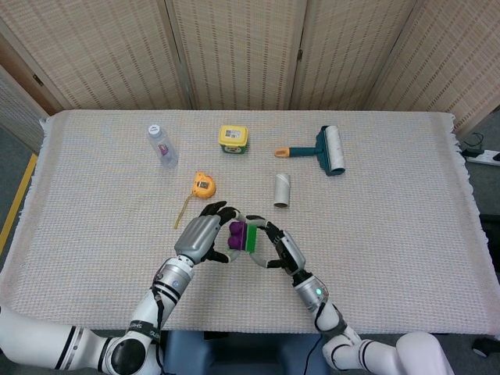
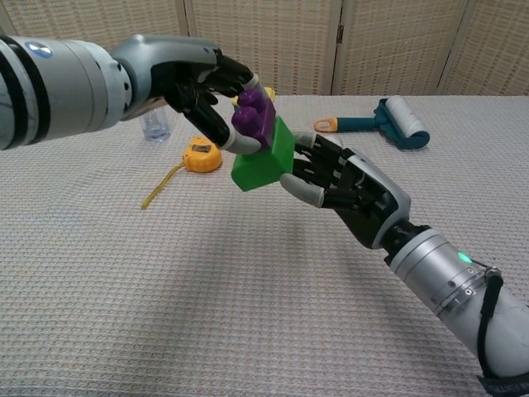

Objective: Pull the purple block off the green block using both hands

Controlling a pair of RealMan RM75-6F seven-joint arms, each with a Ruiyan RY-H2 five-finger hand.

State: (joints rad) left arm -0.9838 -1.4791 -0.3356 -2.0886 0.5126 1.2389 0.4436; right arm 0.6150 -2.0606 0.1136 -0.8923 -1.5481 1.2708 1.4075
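Midair above the near half of the cloth-covered table (image 1: 391, 203), two robot hands hold a pair of joined toy blocks between them. The left hand (image 2: 194, 87) has its dark fingers curled around the purple block (image 2: 252, 117), which sits on the upper left face of the green block (image 2: 266, 157); the two blocks are tilted and still pressed together. The right hand (image 2: 351, 186) grips the green block from the lower right, its fingers folded against the block's side and a pale fingertip under its lower edge. From the head view, the left hand (image 1: 201, 237) and right hand (image 1: 275, 248) meet near the table's front centre, with the purple block (image 1: 237, 232) to the left of the green block (image 1: 250, 237).

Behind the hands, an orange tape measure (image 1: 203, 184) lies with its yellow tape pulled out toward the front-left. A white cardboard tube (image 1: 281, 190) lies just right of it. Farther back sit a clear plastic bottle (image 1: 161, 145), standing upright with contents too small to make out, a yellow lidded tub (image 1: 233, 138) and a teal lint roller (image 1: 322, 148) with an orange handle tip. Open cloth stretches to the left and right edges on both sides of the hands, and a woven folding screen (image 1: 234, 47) stands behind the table's far edge.
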